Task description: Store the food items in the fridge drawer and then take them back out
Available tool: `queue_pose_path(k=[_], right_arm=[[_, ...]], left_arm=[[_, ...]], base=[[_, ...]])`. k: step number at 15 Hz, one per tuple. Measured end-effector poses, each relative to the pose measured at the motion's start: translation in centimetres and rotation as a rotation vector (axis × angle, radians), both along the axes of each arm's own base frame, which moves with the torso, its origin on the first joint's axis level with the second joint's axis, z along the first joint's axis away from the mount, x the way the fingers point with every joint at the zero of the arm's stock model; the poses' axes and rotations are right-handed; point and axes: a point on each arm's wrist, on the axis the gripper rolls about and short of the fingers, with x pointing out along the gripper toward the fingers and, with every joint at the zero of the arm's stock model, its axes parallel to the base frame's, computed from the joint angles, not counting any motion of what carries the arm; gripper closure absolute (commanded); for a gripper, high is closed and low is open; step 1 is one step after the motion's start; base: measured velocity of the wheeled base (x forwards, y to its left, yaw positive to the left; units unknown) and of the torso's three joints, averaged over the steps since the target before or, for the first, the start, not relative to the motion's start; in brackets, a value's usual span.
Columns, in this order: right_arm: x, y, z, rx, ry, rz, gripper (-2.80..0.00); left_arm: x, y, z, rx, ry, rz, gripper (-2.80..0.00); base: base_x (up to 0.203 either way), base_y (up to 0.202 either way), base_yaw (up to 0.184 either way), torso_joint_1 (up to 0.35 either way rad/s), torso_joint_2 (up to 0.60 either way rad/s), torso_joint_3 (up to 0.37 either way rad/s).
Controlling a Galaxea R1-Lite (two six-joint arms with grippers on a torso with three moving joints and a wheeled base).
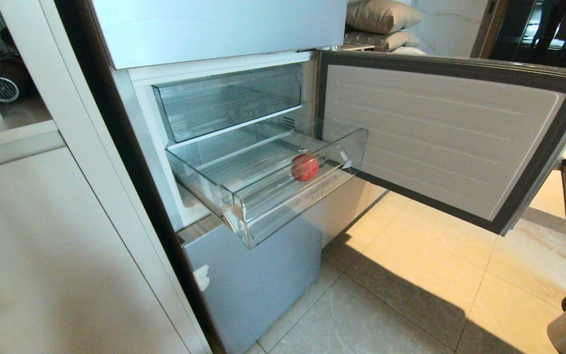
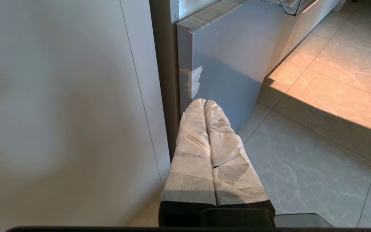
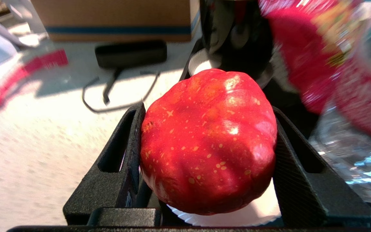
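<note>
While drawer (image 1: 263,196) waits pulled out with one apple (image 1: 305,167) inside, right gripper (image 3: 206,151) clamps second apple (image 3: 208,141) for storing; left gripper (image 2: 204,104) parked, fingers together, empty.

Left gripper (image 2: 204,104) parked, fingers together — right gripper (image 3: 204,141) clamped.

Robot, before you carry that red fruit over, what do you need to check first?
1. Right gripper around the red fruit: ok, a finger sits close on each side.
2. Fruit actually gripped tight: cannot tell.
3. White paper plate under the fruit left free: cannot tell.
4. Fridge door open: ok.
5. Clear drawer pulled out, with room beside the fruit already inside: ok.
6. Left gripper out of the way: ok, shut and low by the fridge's bottom panel.
</note>
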Motion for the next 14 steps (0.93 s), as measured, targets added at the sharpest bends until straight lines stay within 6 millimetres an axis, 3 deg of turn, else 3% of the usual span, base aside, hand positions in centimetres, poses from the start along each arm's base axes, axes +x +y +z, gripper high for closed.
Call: queue_pose_path(k=[3,6,8,10,12,14], right_arm=[[-1.0,0.9,1.5,-0.001,0.0,-0.005,0.0],[-4.5,3.7,3.8,0.03,0.058,-0.013,0.0],[-8.9,7.3,7.3,0.038,0.079,-0.022,0.0],[-14.8,12.2,10.5,0.037,0.086,-0.024,0.0],[-20.7,17.3,11.7,0.03,0.086,-0.015,0.0],[-25.6,21.9,10.9,0.018,0.092,0.012,0.0]], left_arm=[[0.0,0.0,0.0,0.0,0.0,0.0,0.0],[0.0,0.0,0.0,0.0,0.0,-0.001,0.0],[0.0,0.0,0.0,0.0,0.0,0.0,0.0],[0.0,0.0,0.0,0.0,0.0,0.0,0.0],[0.0,0.0,0.0,0.0,0.0,-0.001,0.0],[0.0,0.0,0.0,0.0,0.0,-0.001,0.0]], base=[[0.0,0.0,0.0,0.0,0.0,0.0],[0.0,0.0,0.0,0.0,0.0,0.0],[0.0,0.0,0.0,0.0,0.0,0.0],[0.0,0.0,0.0,0.0,0.0,0.0],[0.0,0.0,0.0,0.0,0.0,0.0],[0.0,0.0,0.0,0.0,0.0,0.0]])
